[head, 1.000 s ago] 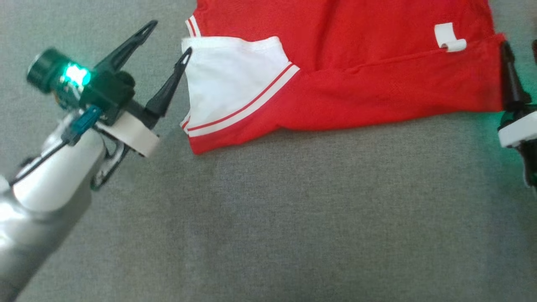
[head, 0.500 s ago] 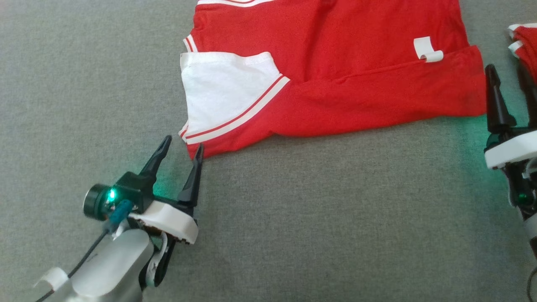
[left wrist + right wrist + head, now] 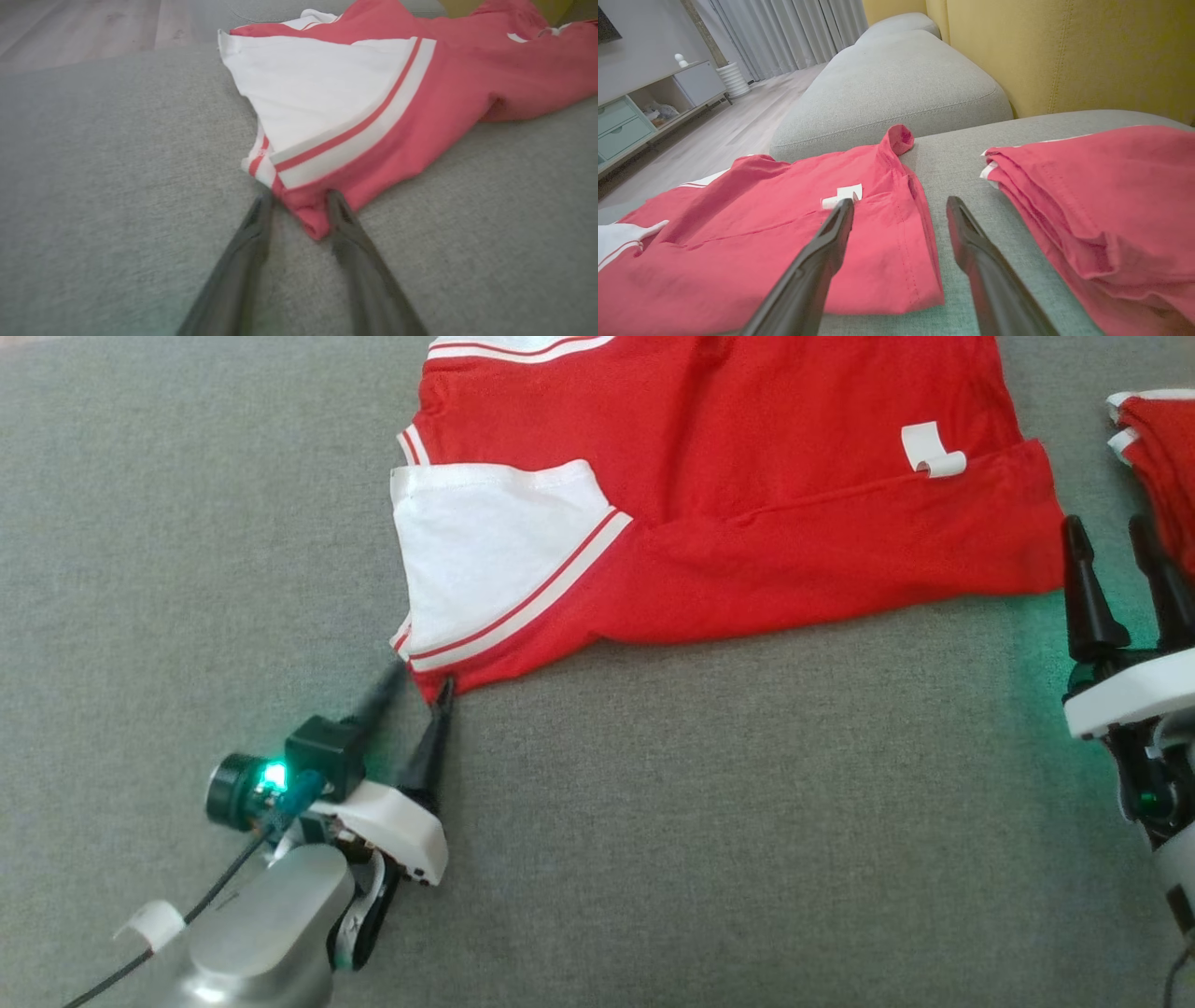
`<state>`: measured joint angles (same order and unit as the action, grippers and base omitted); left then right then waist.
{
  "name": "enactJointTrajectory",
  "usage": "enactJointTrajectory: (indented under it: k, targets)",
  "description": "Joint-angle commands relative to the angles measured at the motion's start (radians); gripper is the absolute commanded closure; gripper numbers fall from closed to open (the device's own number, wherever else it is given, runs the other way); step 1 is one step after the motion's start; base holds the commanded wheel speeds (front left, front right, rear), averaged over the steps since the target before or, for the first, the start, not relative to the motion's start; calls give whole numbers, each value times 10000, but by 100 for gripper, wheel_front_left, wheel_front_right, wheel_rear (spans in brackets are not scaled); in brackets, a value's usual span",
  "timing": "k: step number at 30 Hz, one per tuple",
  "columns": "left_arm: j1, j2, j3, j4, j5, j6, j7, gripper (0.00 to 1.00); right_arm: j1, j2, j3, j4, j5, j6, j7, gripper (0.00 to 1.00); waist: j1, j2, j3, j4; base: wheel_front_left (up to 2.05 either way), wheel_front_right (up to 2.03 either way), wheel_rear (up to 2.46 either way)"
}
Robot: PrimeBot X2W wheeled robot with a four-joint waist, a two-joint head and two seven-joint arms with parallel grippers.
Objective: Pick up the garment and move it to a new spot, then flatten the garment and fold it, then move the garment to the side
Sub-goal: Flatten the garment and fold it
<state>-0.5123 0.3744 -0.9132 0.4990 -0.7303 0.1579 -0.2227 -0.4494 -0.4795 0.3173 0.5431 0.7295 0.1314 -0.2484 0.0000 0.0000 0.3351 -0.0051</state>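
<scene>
Straddling garment (image 3: 467, 93) corner, left fingers (image 3: 247, 252).

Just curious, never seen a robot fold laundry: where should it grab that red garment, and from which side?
Probably the red corner of the garment below its white sleeve, approached low from the robot's side. It juts out flat on the cushion, and the left pincer straddles it.

soft, even indoor light with no hard shadows. a small green lamp (image 3: 274, 775) beside the left gripper (image 3: 420, 679) and another below the right gripper (image 3: 1107, 527) throw green patches on the grey sofa (image 3: 747, 803). the head view is slightly soft. the left wrist view is hazy, its fingers (image 3: 243, 261) smeared by blur, the red shirt (image 3: 444, 107) washed pink. the right wrist view is sharper, bowed at its edges, with bright curtains (image 3: 794, 32).
</scene>
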Motion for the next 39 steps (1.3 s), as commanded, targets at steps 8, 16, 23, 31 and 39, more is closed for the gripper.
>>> enactJointTrajectory:
  k: [8,16,23,31,39]
  targets:
    - [-228,177,149,84,134,-412,-218,100,107,-110,113,575,174,-7,-18,0,0,0,-129,155,0,0,0]
    - [-360,546,230,-391,462,-350,-310,100,-385,-97,457,1942,380,-7,762,0,0,0,-125,359,0,0,0]
    - [-393,842,266,-810,608,-246,-327,100,-822,-138,1020,2303,871,-7,1166,100,0,0,-78,338,0,0,0]
    - [137,1305,287,-1540,591,20,-332,100,-426,-550,1567,2047,1398,-7,766,100,0,0,-555,235,0,0,0]
    - [1268,2247,242,-3055,552,556,-189,100,838,-1389,1857,1241,1641,-7,471,100,0,0,-977,153,0,0,0]
